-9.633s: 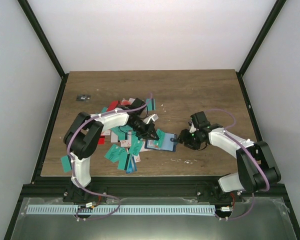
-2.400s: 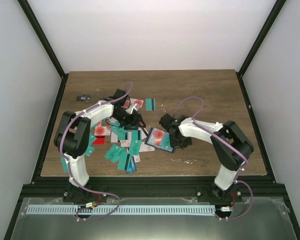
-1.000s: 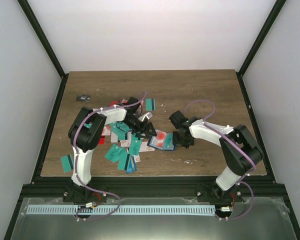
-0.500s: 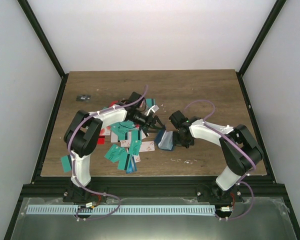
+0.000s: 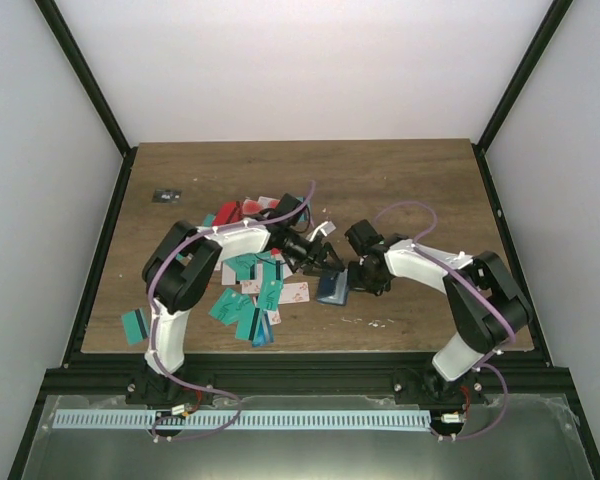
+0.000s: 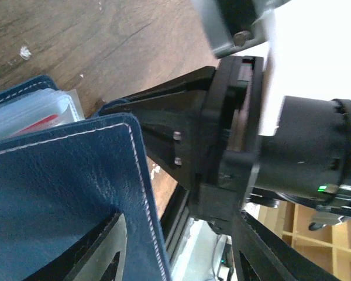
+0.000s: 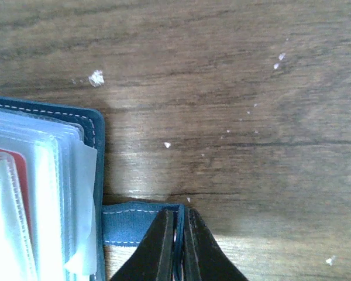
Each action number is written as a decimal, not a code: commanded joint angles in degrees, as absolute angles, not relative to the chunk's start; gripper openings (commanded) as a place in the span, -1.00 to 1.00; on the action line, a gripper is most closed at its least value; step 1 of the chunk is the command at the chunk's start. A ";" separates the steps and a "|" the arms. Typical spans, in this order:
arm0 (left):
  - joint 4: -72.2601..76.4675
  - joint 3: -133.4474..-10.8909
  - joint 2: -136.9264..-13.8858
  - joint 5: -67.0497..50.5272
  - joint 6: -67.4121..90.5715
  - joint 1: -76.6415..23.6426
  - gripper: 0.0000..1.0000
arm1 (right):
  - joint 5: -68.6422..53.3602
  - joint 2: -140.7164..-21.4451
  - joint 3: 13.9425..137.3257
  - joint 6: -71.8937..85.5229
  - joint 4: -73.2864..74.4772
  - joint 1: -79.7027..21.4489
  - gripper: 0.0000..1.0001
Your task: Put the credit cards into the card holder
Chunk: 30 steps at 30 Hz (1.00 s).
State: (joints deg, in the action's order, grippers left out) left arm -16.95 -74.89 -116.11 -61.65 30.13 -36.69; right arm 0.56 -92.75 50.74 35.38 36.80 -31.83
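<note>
Dark blue leather fills the left wrist view: it is the cover of the card holder (image 6: 64, 205), lifted up, with clear pockets (image 6: 32, 117) showing behind it. Something red shows through the pockets.

From above, the card holder (image 5: 332, 288) lies on the brown wooden table (image 5: 400, 180), between the two claws and just to the right of the pile of credit cards (image 5: 242, 300). Most of the cards are teal. A white one with a red blotch (image 5: 295, 292) lies just beside the holder. One teal card (image 5: 133, 325) lies well apart, near the left edge of the table. A tiny black-grey thing (image 5: 165, 195) sits near the far left corner.

The left gripper (image 5: 325, 258) is right above the far side of the holder. Its two fingers are spread wide. The blue cover leans on one finger (image 6: 99, 257), but it is not pinched.

The right gripper (image 7: 176, 213) is low on the table at the holder's right side. Its fingers are pressed tight together on the little blue clasp tab (image 7: 134, 225) that sticks out from the holder's edge. The tab's end is bent up between the fingers.
</note>
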 commanded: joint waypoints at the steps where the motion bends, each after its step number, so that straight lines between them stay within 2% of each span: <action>1: -12.19 -75.59 -119.19 -58.48 32.60 -37.53 -0.06 | -3.22 -92.22 47.06 35.65 30.27 -28.92 -0.99; 8: -10.54 -75.34 -120.38 -53.18 35.62 -38.23 -0.48 | -4.19 -89.22 45.92 35.86 29.68 -28.08 -0.99; 15: -20.77 -76.81 -120.67 -43.81 31.63 -38.31 -0.87 | -3.57 -87.60 46.52 36.00 30.87 -27.95 -0.99; 30: -30.57 -81.00 -122.26 -29.85 30.17 -40.56 -0.92 | -9.43 -84.79 52.12 36.65 33.46 -27.86 -0.99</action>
